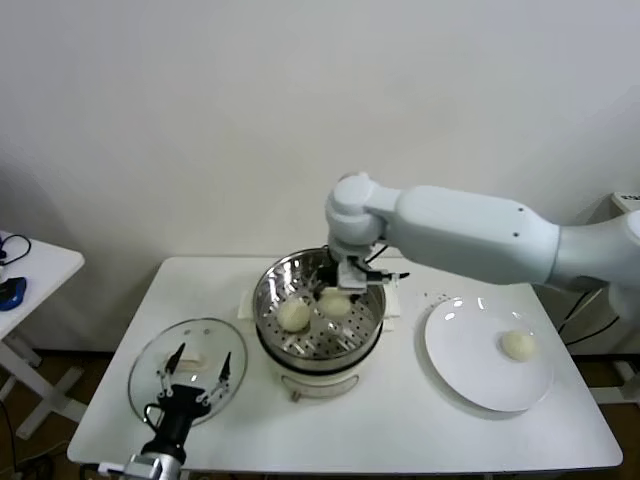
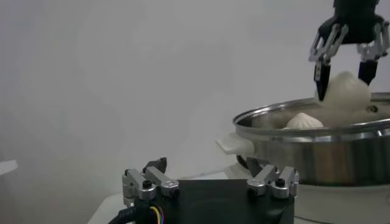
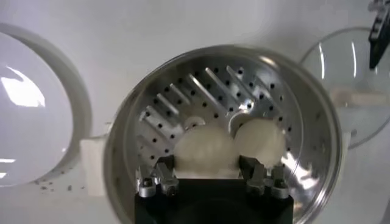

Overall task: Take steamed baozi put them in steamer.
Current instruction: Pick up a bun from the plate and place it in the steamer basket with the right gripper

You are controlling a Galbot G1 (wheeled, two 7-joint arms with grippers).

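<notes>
Head view, right gripper: over the steamer, jaws narrowed on one bun at the basket's far side.
Head view, second bun: on the perforated floor, just beside the jaws.
Head view, third bun: on the white plate, well apart from the jaws, on the worktop.
Head view, left gripper: parked over the glass lid, jaws wide, holding nothing.
Left wrist view: right gripper holds a bun just above the steamer rim; another bun lies lower, beside the jaws.
Right wrist view: a bun sits between the fingers; its neighbour touches it, just outside the jaws.
</notes>
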